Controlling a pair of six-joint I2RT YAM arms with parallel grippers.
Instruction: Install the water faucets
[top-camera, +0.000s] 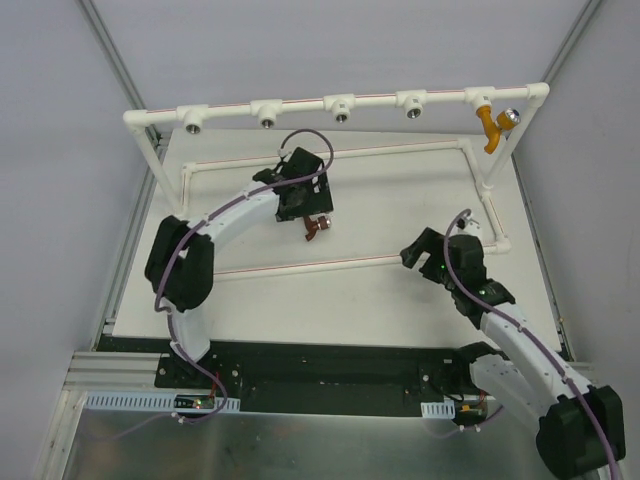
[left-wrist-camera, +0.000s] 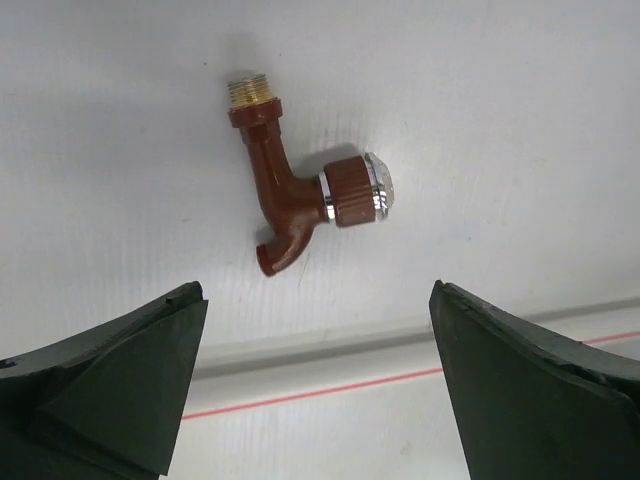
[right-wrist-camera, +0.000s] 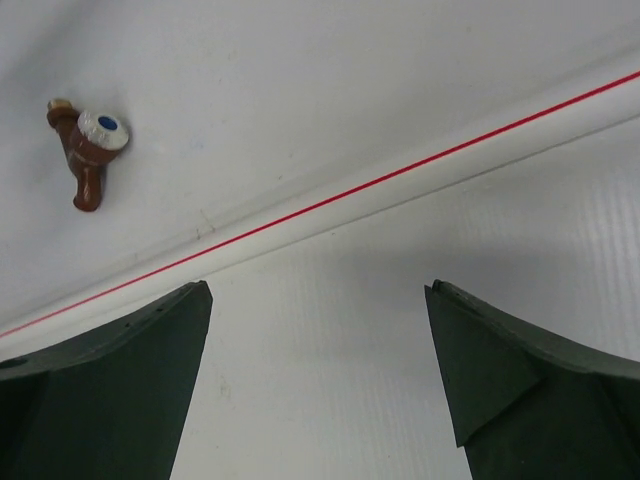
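Gaping empty like the right jaws, the left jaws hung by the brown faucet (left-wrist-camera: 285, 195), best gripped across its stem.

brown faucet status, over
Left claw open, near brown faucet; right claw open, empty. Brown faucet lying loose on table, not installed. Orange faucet hangs on pipe rail, right end. Nothing in the way.

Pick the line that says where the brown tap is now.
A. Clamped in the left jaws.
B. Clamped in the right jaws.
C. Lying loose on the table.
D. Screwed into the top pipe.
C: the brown tap lies flat on the white table, beyond the wide-open left jaws, with nothing gripping it.
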